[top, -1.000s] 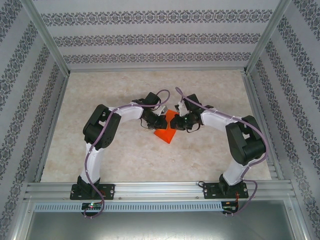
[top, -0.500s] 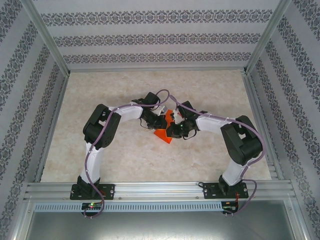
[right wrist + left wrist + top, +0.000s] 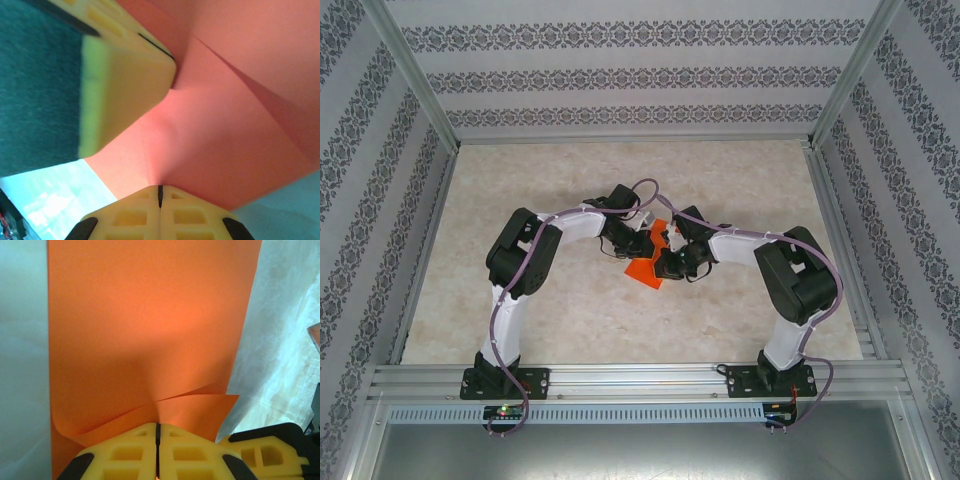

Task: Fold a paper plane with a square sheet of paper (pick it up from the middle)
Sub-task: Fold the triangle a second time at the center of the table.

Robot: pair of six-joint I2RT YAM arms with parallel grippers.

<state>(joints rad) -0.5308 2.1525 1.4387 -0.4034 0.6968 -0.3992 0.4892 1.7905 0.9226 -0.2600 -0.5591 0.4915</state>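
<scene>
clamped thin bright orange-red paper sheet (image 3: 150,330) at 9 o'clock with left gripper (image 3: 158,435), 3 o'clock with right gripper (image 3: 160,196), probably to crease.

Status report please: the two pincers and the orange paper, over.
Left pincer shut on paper. Right pincer shut on paper too. Paper partly folded. Pincers close together, crowding.

Left gripper (image 3: 640,243) and right gripper (image 3: 668,263) meet at orange paper (image 3: 643,272).

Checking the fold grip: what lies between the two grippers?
The square sheet of paper, partly folded, spans the short gap. The left gripper and right gripper are each shut on it, as both wrist views show.
</scene>
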